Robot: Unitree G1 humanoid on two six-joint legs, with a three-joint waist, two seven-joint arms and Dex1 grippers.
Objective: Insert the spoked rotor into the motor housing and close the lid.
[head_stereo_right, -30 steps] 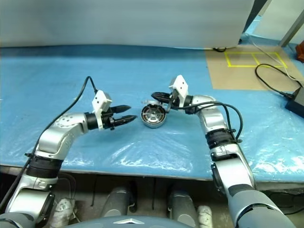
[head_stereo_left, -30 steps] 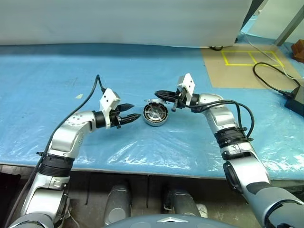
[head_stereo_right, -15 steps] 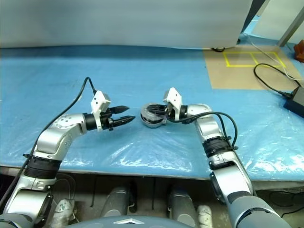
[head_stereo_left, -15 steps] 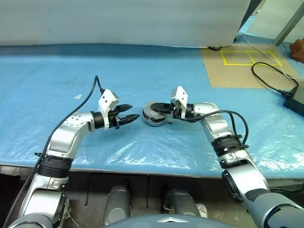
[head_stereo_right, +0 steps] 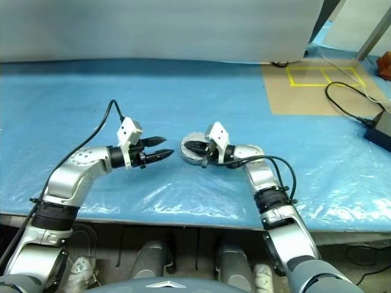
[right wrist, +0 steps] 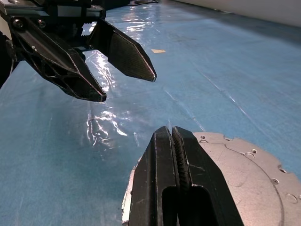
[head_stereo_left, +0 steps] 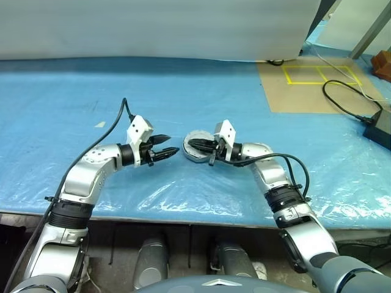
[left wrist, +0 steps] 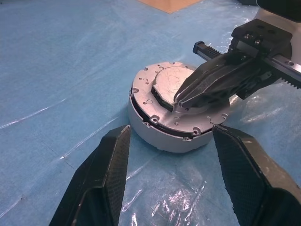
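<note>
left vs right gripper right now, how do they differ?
The left gripper has its fingers spread open and empty; the right gripper has its fingers pressed shut.
The left gripper sits beside the motor housing, apart from it; the right gripper's tips rest on the lid atop the housing.
Shared: both have black fingers and point toward each other.

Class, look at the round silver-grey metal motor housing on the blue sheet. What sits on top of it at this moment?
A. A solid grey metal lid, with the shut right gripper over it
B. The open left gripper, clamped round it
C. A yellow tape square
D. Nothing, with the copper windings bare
A: the solid grey lid covers the motor housing, and the shut right gripper sits over its hub, while the open left gripper stays alongside.
</note>
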